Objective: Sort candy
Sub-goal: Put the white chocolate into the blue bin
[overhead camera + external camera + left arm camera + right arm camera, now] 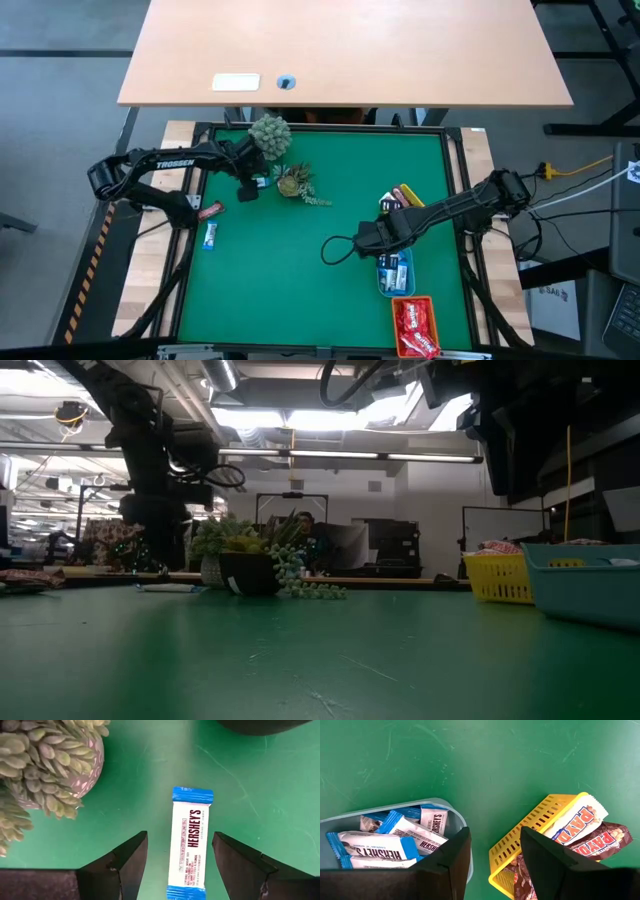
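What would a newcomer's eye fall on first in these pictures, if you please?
Probably the blue-and-white Hershey's bar lying on the green mat between the open fingers of the left pincer, beside the potted succulents at the far left. Next, the three trays along the right edge: yellow, blue with matching bars, and orange with red packets, where the right pincer hovers open.

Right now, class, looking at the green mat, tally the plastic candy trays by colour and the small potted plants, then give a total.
Yellow slatted plastic tray: 1
Pale blue plastic tray: 1
Orange plastic tray: 1
Small potted green plants: 2
Total: 5
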### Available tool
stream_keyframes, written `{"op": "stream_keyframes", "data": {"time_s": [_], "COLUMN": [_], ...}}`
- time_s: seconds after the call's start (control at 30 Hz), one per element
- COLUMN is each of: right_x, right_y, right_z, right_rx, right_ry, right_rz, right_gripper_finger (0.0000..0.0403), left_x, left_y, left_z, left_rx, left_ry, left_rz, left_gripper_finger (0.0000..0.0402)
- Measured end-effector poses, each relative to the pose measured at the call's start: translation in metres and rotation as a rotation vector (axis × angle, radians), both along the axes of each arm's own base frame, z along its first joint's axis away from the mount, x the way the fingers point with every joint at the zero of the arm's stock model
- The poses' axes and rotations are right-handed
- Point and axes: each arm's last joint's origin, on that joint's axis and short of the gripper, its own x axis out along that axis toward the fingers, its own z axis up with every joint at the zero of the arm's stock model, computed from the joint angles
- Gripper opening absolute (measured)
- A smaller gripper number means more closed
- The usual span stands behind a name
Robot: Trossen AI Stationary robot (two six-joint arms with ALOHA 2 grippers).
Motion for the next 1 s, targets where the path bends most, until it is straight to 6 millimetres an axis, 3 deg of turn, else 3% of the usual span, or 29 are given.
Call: {"op": "stream_keyframes", "data": {"time_s": [0.13, 0.4, 0.73, 1.0], "right_x": [0.000, 0.000, 0.000, 0.000], "right_y": [0.000, 0.000, 0.000, 0.000], "right_z": [0.000, 0.000, 0.000, 0.000], "right_rx": [0.000, 0.000, 0.000, 0.000], "right_ry": [0.000, 0.000, 0.000, 0.000], "right_rz": [0.000, 0.000, 0.000, 0.000], "right_gripper_finger": [0.0172, 0.0172, 0.0172, 0.0172], "left_x": [-0.001, -0.013, -0.015, -0.015], "left_y": [0.000, -0.009, -0.010, -0.011], "left_z": [-0.004, -0.029, -0.035, -0.036], "left_rx": [0.006, 0.006, 0.015, -0.009], "left_ry": [-0.011, 0.013, -0.015, -0.028], "left_rz": [-0.001, -0.018, -0.007, 0.001], "left_gripper_finger": [0.0219, 0.0219, 0.0218, 0.0173]}}
